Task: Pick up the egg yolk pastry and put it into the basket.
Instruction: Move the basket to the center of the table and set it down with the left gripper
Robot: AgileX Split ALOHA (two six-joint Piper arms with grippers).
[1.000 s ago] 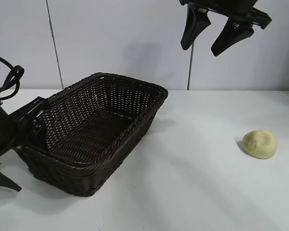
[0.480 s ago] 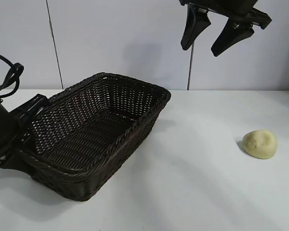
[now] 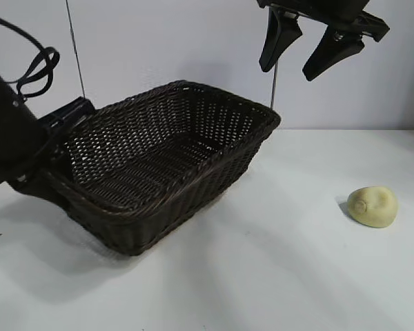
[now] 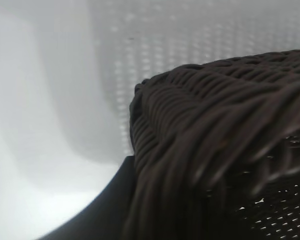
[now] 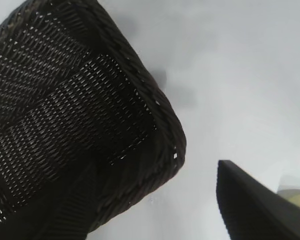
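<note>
My left gripper (image 3: pixel 52 162) pinched the basket (image 3: pixel 193 176) rim at frame left, tilting it up. My right gripper (image 3: pixel 310 52), spread, hung at upper right; next it had to descend onto the egg yolk pastry (image 3: pixel 372 205).

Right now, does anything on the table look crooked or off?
Yes: the basket sits tilted, its near left end gripped at the rim by the left gripper and raised off the table. The egg yolk pastry lies untouched at the right.
</note>
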